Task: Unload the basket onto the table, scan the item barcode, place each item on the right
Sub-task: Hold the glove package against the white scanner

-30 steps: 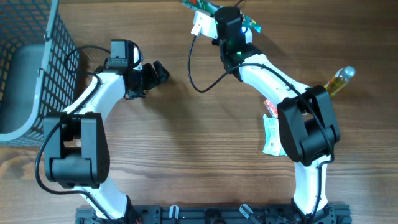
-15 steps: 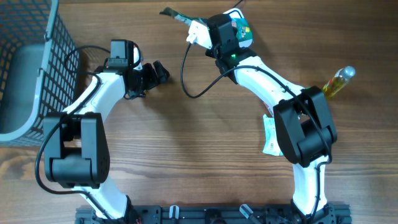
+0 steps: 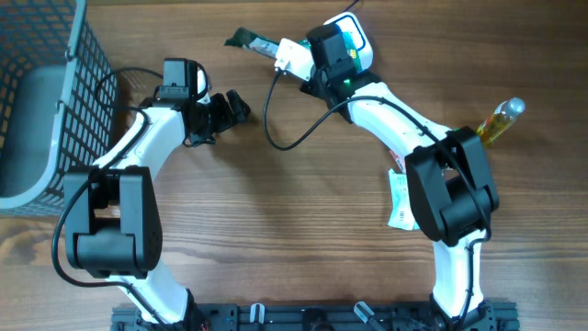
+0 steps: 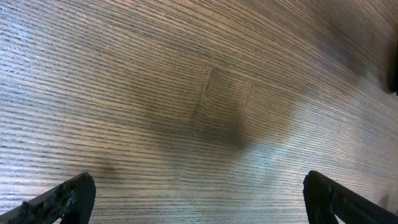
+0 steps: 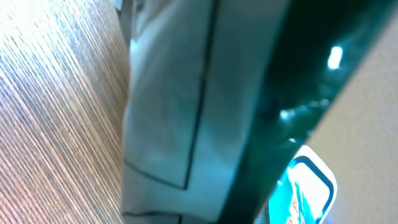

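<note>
Overhead, the right claw (image 3: 287,55) sits at the far middle of the desk (image 3: 276,211), clamped narrow on a green packet (image 3: 246,39). The packet's dark flat end sticks out to the left of the claw. A white and teal patch shows on the other side of the wrist, and I cannot tell whether it belongs to the same packet. In the right wrist view the packet (image 5: 280,81) fills most of the picture, too close and blurred to show any barcode, with wood grain at the left edge. A black cable (image 3: 272,115) loops down from the wrist.

The left claw (image 3: 230,106) is spread wide and holds nothing. In its wrist view the fingertips (image 4: 62,198) stand in the two lower corners with only bare wood between them.

Further out, a bottle (image 3: 501,118) of yellow liquid lies near the right edge. A white packet (image 3: 400,198) lies partly under the right arm. A wire basket (image 3: 55,83) stands at the left edge.
</note>
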Robot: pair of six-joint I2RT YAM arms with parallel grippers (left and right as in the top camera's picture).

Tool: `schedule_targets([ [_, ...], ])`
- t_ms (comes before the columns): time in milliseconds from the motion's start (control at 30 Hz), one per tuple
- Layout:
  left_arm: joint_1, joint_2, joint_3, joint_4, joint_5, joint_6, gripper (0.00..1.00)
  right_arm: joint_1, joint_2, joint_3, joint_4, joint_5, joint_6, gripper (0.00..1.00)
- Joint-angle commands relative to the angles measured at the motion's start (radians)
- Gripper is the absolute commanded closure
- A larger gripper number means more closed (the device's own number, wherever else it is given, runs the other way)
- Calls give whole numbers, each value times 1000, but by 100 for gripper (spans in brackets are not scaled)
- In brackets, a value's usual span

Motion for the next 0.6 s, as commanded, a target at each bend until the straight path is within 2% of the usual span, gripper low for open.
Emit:
schedule_targets([
  [0, 0, -22, -6, 1, -5, 12, 0, -35, 22, 17, 29, -27, 39, 96],
  [100, 0, -22, -6, 1, -5, 13, 0, -51, 22, 17, 71, -36, 27, 96],
  [167, 0, -22, -6, 1, -5, 12, 0, -51, 22, 17, 66, -50, -9, 96],
  [333, 0, -22, -6, 1, -5, 12, 0, -48, 22, 17, 50, -80, 3, 96],
  [500, 0, -22, -6, 0, -5, 12, 0, -48, -47, 17, 51, -76, 39, 96],
  [567, 0, -22, -6, 1, -5, 12, 0, -54, -114, 17, 43, -76, 101, 96],
])
